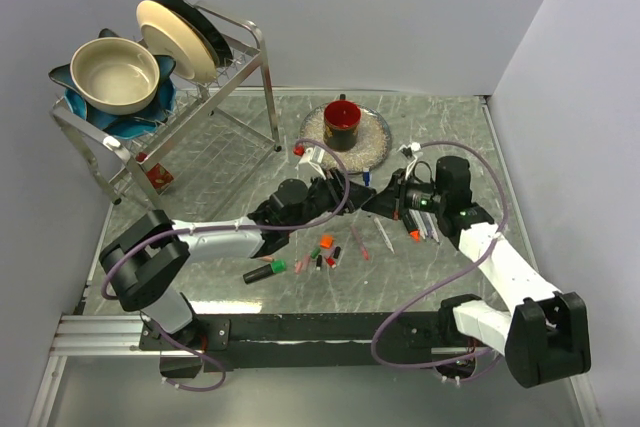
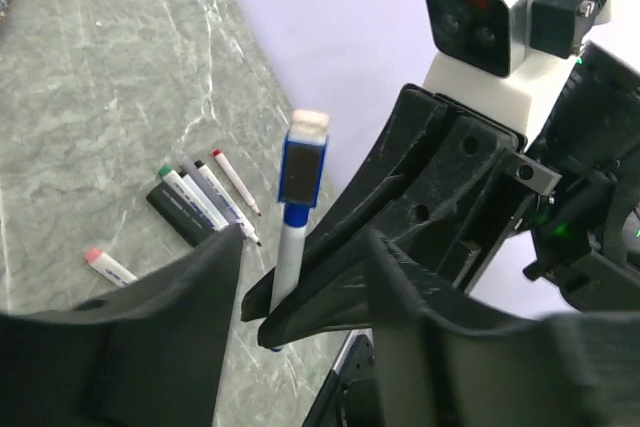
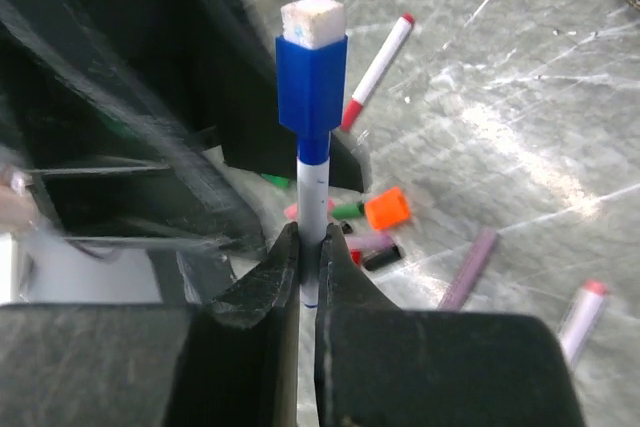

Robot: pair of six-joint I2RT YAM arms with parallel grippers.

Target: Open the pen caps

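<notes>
Cap [image 3: 312,87]: blue, atop pen [image 3: 313,192], pointing to 12 o'clock in my right wrist view.
Right gripper [image 3: 312,244]: clenched on pen.
Left gripper [image 2: 305,265]: released, jaws apart.

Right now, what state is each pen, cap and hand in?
blue-capped pen, upright, held off the table
blue cap, on its pen
right hand, shut on the blue-capped pen
left hand, open, gripping nothing
orange cap, loose on the table
red-capped pen, capped, lying on the table
red mug, upright
</notes>
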